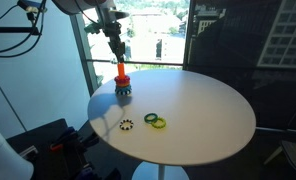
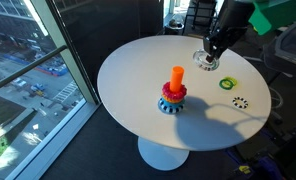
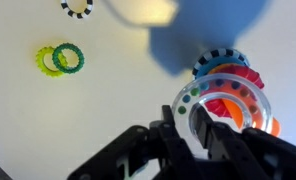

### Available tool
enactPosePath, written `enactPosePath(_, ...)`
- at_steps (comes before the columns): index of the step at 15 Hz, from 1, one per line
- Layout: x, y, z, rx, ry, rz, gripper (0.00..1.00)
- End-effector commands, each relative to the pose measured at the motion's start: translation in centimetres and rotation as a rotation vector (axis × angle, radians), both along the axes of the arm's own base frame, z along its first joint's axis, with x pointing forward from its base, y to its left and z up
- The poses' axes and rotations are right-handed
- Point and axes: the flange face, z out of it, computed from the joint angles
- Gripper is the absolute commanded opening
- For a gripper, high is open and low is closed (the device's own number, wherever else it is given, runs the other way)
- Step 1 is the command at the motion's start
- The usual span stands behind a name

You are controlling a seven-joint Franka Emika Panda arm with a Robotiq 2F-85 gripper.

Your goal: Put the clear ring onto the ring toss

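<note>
The ring toss (image 1: pixel 122 86) is an orange-red peg with coloured rings round its foot, standing near the edge of the round white table (image 1: pixel 203 105); it also shows in an exterior view (image 2: pixel 174 93). My gripper (image 1: pixel 115 52) hangs higher up, off to one side of it. In an exterior view the gripper (image 2: pixel 210 58) holds the clear ring (image 2: pixel 207 60) off to the side of the peg. In the wrist view the gripper (image 3: pixel 184 112) is shut on the rim of the clear ring (image 3: pixel 223 82), with the ring toss (image 3: pixel 225 60) beyond it.
A green ring and a yellow ring lie overlapping on the table (image 1: pixel 155 120) (image 2: pixel 228 84) (image 3: pixel 60 60). A dark ring with white specks lies next to them (image 1: pixel 126 124) (image 2: pixel 240 102) (image 3: pixel 76 8). Windows stand behind the table.
</note>
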Motion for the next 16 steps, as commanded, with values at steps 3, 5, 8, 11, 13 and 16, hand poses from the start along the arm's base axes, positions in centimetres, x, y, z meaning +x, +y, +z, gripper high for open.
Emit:
enactPosePath(3,1.4,0.3,0.6,0.04,0.03,-0.015,0.1)
enactPosePath(5,1.9,0.4,0.5,0.058,0.044,-0.024,0.1)
enactPosePath(8,2.8,0.7,0.2,0.078,0.072,-0.036,0.13)
enactPosePath(11,3.7,1.1,0.3,0.085,0.092,-0.039,0.1)
enactPosePath(13,4.2,1.4,0.6,0.089,0.097,-0.039,0.09)
enactPosePath(16,4.9,1.9,0.8,0.08,0.113,-0.038,0.09)
